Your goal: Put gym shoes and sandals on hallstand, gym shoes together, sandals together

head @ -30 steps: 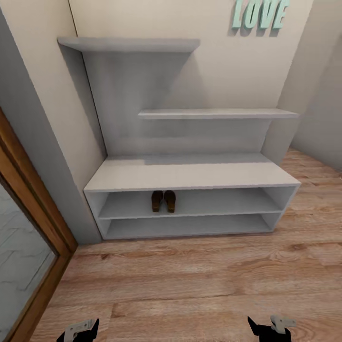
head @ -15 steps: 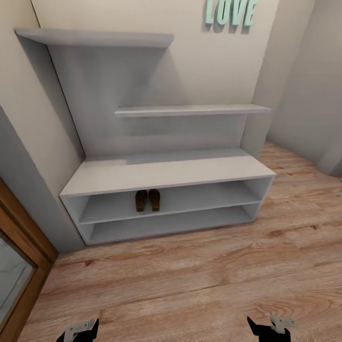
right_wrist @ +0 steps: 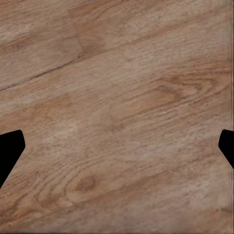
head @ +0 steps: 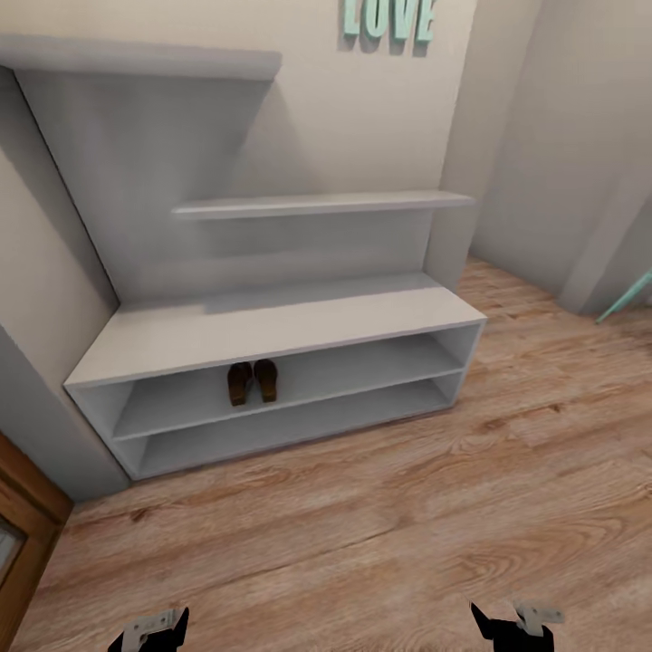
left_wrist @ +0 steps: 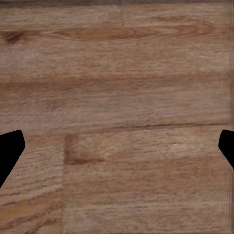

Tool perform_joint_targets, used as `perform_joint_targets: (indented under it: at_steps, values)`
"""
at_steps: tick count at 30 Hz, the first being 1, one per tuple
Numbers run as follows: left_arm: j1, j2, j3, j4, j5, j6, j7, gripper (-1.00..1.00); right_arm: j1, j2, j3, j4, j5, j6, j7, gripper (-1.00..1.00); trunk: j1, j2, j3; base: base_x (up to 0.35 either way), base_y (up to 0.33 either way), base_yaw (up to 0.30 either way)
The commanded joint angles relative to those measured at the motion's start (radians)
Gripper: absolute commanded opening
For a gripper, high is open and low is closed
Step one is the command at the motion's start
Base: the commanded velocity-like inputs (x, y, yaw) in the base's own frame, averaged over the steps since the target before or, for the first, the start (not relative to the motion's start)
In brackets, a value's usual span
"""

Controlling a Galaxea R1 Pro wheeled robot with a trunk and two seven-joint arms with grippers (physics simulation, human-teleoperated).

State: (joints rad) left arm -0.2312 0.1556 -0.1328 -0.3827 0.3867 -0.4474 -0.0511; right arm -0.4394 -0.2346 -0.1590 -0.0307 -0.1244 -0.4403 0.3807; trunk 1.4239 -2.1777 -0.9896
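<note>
Pair of dark brown flat sandals [head: 253, 382] sits side by side on upper open shelf of pale grey hallstand [head: 272, 321], long axes front-to-back. Left gripper [left_wrist: 117, 146] and right gripper [right_wrist: 117, 146] both spread wide, empty, over wood-plank floor [head: 380, 534]. Gym shoes: none visible, so no bearing.
</note>
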Motion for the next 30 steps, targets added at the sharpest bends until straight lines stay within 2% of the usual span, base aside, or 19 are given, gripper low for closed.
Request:
perform_joint_targets:
  at_steps: [1, 30]
  values:
    - [0.000, 0.001, -0.005, 0.001, 0.011, -0.004, -0.004, 1.00, -0.001, 0.000, -0.004, 0.002, -0.011, 0.000, 0.010, 1.00, 0.000, 0.000, -0.002, 0.000, 0.000, -0.226]
    - [0.000, -0.011, -0.005, 0.001, 0.010, -0.004, -0.004, 1.00, -0.001, 0.002, -0.004, 0.001, -0.012, 0.000, 0.010, 1.00, 0.000, 0.000, -0.026, 0.000, 0.000, -0.265]
